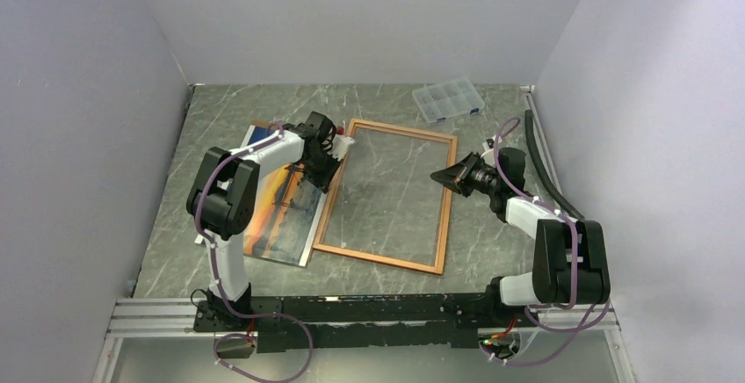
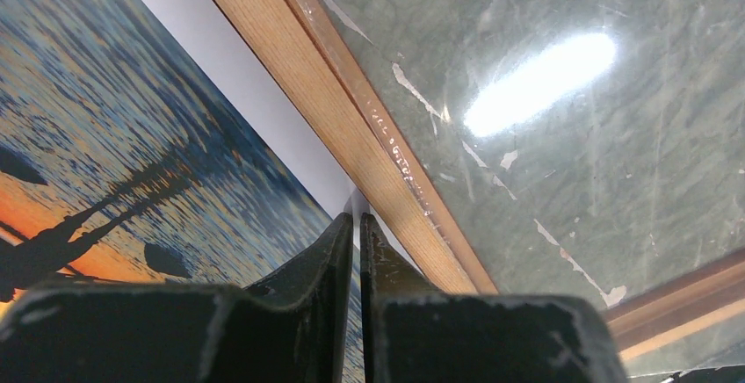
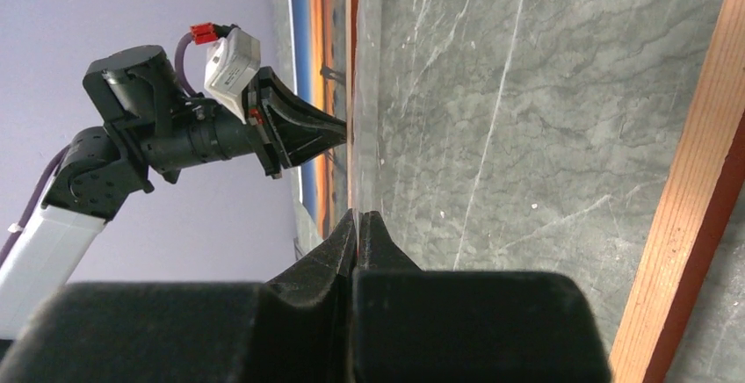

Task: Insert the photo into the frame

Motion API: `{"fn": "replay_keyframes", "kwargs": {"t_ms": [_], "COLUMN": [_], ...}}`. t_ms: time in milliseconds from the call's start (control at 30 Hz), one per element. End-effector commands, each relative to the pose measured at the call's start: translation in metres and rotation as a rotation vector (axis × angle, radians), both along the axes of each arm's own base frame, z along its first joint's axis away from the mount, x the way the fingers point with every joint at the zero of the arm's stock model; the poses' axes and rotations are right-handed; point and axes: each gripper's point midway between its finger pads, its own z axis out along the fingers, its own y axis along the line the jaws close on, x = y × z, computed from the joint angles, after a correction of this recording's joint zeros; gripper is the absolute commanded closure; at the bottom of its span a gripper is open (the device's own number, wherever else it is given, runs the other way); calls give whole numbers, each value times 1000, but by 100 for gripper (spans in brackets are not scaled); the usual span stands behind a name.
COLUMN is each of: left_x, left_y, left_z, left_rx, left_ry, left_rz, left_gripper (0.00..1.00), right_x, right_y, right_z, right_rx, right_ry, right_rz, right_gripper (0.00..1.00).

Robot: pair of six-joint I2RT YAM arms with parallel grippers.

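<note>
Nearest you, the photo (image 1: pixel 279 216) lies picture-up on the surface (image 1: pixel 220 111) just left of the frame (image 1: pixel 378 259), outside it, and the marble shows through the frame's clear pane (image 1: pixel 386 198). Your left fingers (image 2: pixel 338 251) are slightly apart at the photo's white right edge beside the frame's left rail, while your right fingers (image 3: pixel 338 242) are pressed together, holding the clear pane's edge, at the right rail. Farthest back sits a clear compartment box (image 1: pixel 448 100); you cannot tell what its cells hold.

Left pincer (image 1: pixel 331 176) pinched almost together, right pincer (image 1: pixel 435 175) fully closed, both arms outstretched toward each other.
</note>
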Motion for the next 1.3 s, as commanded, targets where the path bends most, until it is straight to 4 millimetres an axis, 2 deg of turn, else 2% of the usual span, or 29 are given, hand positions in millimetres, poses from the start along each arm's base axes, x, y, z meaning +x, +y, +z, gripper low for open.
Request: {"fn": "replay_keyframes", "kwargs": {"t_ms": [0, 267, 467, 600, 700, 967, 1267], "left_x": [-3, -2, 0, 0, 1, -2, -2], "left_y": [-9, -9, -10, -11, -11, -14, -15], "left_z": [-1, 1, 2, 2, 1, -1, -1], "left_rx": [-19, -17, -21, -21, -23, -28, -30], "left_ry": [19, 18, 20, 18, 21, 24, 23], "left_rz": [-38, -41, -40, -41, -40, -46, -43], "left_gripper": [87, 88, 88, 89, 89, 90, 91], "right_x": [15, 21, 20, 19, 18, 15, 12], "right_y": [0, -3, -1, 1, 3, 9, 13], "right_z": [24, 32, 20, 19, 24, 56, 65], "right_rx": [-17, -86, -62, -35, 12, 136, 136], "right_ry": [-112, -154, -117, -113, -117, -171, -199], "right_rz": [39, 59, 75, 75, 73, 55, 61], "right_gripper": [100, 100, 100, 100, 100, 100, 100]}}
